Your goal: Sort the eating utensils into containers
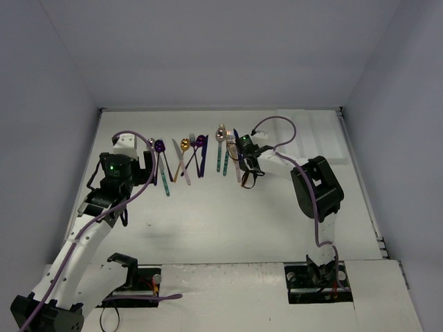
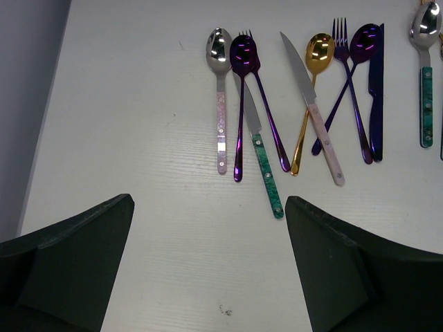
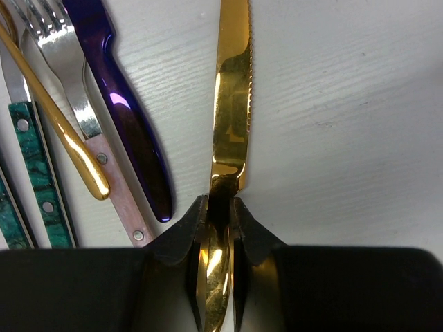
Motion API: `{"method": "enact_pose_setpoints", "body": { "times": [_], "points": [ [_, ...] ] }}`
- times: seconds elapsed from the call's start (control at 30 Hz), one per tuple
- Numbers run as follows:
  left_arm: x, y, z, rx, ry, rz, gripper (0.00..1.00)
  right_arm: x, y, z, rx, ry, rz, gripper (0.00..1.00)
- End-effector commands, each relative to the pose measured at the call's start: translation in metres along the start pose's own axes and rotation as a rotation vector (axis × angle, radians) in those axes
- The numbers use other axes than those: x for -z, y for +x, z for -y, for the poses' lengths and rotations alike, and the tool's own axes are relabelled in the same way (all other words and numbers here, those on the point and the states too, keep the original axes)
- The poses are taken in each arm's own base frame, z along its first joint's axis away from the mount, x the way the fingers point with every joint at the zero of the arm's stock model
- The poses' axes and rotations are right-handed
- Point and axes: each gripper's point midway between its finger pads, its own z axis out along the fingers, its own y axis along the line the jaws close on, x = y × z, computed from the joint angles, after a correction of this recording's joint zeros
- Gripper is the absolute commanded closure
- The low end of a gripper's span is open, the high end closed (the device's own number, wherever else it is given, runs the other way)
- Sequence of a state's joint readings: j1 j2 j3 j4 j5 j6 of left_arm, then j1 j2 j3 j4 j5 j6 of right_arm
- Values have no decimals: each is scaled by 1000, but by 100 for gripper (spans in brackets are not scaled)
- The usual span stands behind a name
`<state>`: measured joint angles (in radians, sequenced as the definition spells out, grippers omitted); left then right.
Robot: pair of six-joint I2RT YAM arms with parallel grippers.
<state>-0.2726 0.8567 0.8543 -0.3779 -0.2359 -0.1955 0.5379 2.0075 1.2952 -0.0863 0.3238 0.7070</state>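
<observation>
Since the left wrist cam gives us the clearest look, we'll start there. The left gripper [image 2: 209, 202] hangs over the bare white table [image 2: 138, 138] with its jaws spread wide, gripping nothing and touching nothing.

Just beyond it the utensils [image 1: 194, 153] lie in a loose row on the far part of the table, heads pointing away from the arms. From the left we've got:
- a pink-handled silver spoon [image 2: 219, 47]
- a purple spoon [image 2: 242, 52]
- a green-handled knife [image 2: 266, 173] packed close against a purple fork [image 2: 270, 117]
- a pink-handled knife [image 2: 297, 62] crossing a gold spoon [image 2: 320, 50]
- a second purple fork [image 2: 339, 34] crossed with a second purple spoon [image 2: 365, 43]
- a dark blue knife [image 2: 376, 97]
- a green-handled spoon [image 2: 425, 76]

Further right, on the right wrist cam, a pink-handled fork [image 3: 83, 111] and a glossy violet handle [image 3: 128, 117] lie beside the gold knife [image 3: 232, 104]. The right gripper [image 3: 220, 207] is clamped tight on that knife's handle. Honestly we can't tell whether the blade is resting on the table or lifted off it.
</observation>
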Motion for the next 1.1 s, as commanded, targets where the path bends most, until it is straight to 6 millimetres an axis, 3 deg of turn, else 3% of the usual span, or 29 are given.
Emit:
{"method": "enact_pose_setpoints", "body": {
  "times": [0.0, 0.17, 0.47, 0.67, 0.83, 0.9, 1.0, 1.07],
  "points": [
    [4, -18, 0, 40, 6, 62, 10, 15, 13, 23, 125, 32, -68, 97],
    [4, -18, 1, 41, 13, 63, 10, 21, -2, 41, 284, 0, -77, 100],
    [3, -17, 1, 40, 10, 59, 10, 17, -23, 46, 491, -109, -94, 100],
    [3, -17, 2, 42, 12, 58, 10, 38, -59, 35, 522, -145, 6, 100],
    [3, -16, 0, 40, 6, 55, 10, 61, -100, 27, 495, -198, 102, 100],
    [3, -17, 0, 40, 6, 55, 10, 64, -107, 26, 489, -223, 108, 100],
    [2, -16, 0, 39, 5, 53, 10, 68, -119, 29, 483, -224, 133, 100],
    [2, -16, 0, 39, 5, 51, 10, 67, -135, 43, 483, -200, 157, 100]
  ]
}}
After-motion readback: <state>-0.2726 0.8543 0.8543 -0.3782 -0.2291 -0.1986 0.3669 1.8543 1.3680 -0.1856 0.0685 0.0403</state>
